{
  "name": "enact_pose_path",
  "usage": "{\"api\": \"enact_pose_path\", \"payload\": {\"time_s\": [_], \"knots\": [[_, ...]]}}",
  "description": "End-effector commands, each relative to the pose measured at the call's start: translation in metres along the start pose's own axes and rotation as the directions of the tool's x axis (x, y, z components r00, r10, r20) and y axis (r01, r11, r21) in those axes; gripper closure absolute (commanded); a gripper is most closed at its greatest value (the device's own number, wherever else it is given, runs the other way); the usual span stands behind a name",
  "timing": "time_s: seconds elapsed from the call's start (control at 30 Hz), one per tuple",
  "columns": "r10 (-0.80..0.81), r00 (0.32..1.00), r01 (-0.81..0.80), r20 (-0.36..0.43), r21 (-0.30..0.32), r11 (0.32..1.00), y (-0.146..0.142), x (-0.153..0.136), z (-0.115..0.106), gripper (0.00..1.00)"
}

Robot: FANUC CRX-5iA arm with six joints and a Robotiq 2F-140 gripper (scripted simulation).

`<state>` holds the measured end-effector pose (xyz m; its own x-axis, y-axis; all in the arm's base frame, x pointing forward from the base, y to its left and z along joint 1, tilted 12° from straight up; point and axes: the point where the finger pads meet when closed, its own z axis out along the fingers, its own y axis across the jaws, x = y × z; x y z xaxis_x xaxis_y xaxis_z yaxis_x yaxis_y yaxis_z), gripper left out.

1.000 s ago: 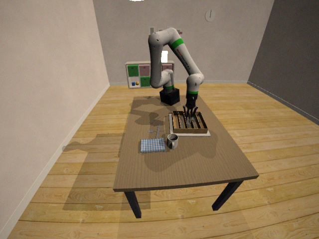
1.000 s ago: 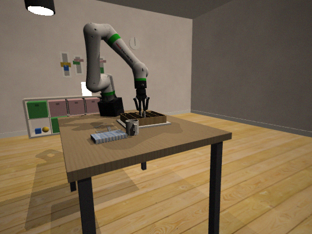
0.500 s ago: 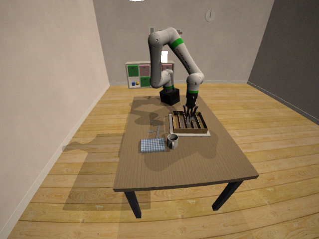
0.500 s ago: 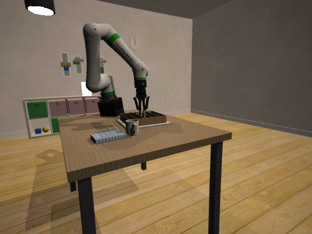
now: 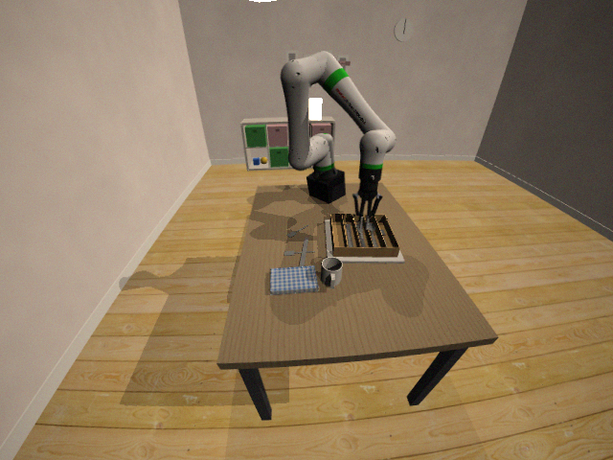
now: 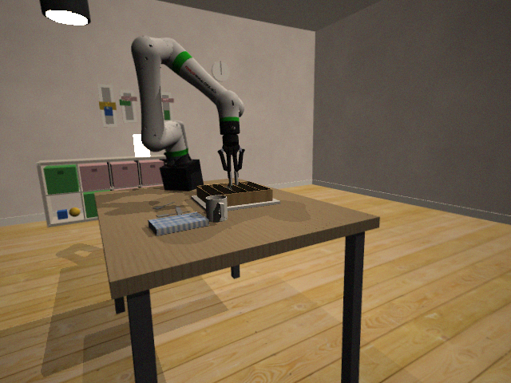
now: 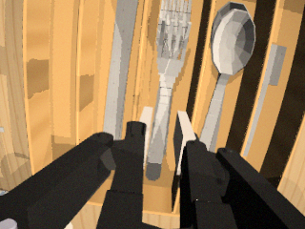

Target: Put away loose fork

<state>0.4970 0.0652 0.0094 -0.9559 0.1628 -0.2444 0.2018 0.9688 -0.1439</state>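
Note:
A wooden cutlery tray [image 5: 366, 252] [image 6: 247, 198] [image 7: 38, 38] stands on the table near the robot's base. In the wrist view a fork [image 7: 168, 57] lies flat in a middle slot, tines away from the camera, on top of at least one other fork. My gripper [image 5: 365, 215] [image 6: 234, 181] [image 7: 163, 123] points straight down into that slot. Its fingers straddle the fork's handle and stand slightly apart from it, with a gap on each side. A knife [image 7: 121, 57] lies in the slot to the left and a spoon [image 7: 231, 32] in the slot to the right.
A grey mug [image 5: 331, 271] [image 6: 216, 207] stands just in front of the tray. A blue checked cloth [image 5: 293, 279] [image 6: 177, 224] lies to its left. Three loose pieces of cutlery [image 5: 302, 249] [image 5: 297, 231] lie on the table left of the tray. The robot's base [image 5: 326, 185] is behind.

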Motion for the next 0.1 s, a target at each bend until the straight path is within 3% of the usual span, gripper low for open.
{"api": "enact_pose_path", "payload": {"time_s": [0.0,0.07], "knots": [[0.0,1.0,0.0,0.0,0.0,1.0,0.0,-0.0015,-0.0154,0.86],[0.0,1.0,0.0,0.0,0.0,1.0,0.0,-0.002,-0.0202,0.86]]}}
